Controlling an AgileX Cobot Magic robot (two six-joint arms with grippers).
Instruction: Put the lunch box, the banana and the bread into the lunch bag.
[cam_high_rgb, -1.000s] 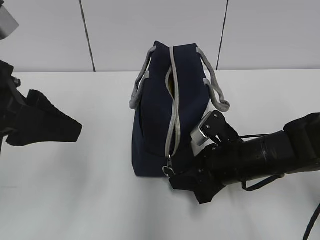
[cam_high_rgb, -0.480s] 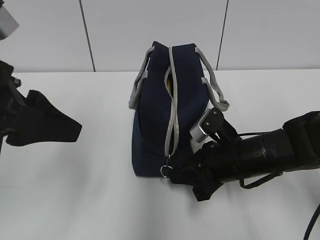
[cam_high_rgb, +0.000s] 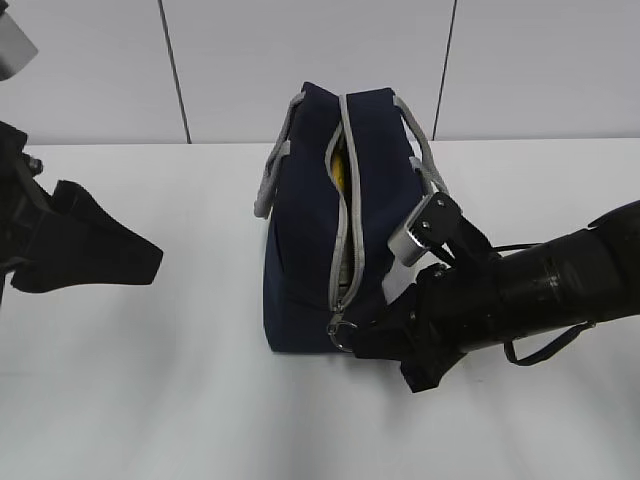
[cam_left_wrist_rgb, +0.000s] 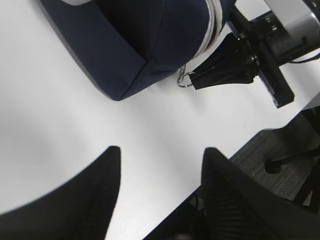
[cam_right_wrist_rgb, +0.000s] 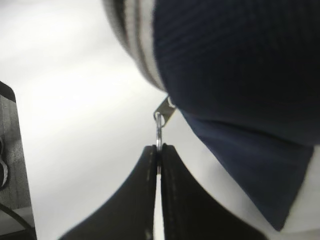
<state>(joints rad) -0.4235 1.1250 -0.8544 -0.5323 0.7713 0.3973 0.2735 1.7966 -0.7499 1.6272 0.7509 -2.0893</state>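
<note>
Right pincer (cam_right_wrist_rgb: 158, 152) pinches the ring pull (cam_right_wrist_rgb: 158, 131) just ahead, ready to zip the lunch bag (cam_high_rgb: 310, 250); left pincer (cam_left_wrist_rgb: 160, 170) idles half open

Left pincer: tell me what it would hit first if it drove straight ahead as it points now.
Probably the lunch bag: the open left pincer points over bare table toward its lower navy edge. Depth is unclear, so it might touch the table first.

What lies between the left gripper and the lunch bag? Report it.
Only bare white table lies between the left gripper and the lunch bag; nothing stands there. The exterior view and the left wrist view both show it.
</note>
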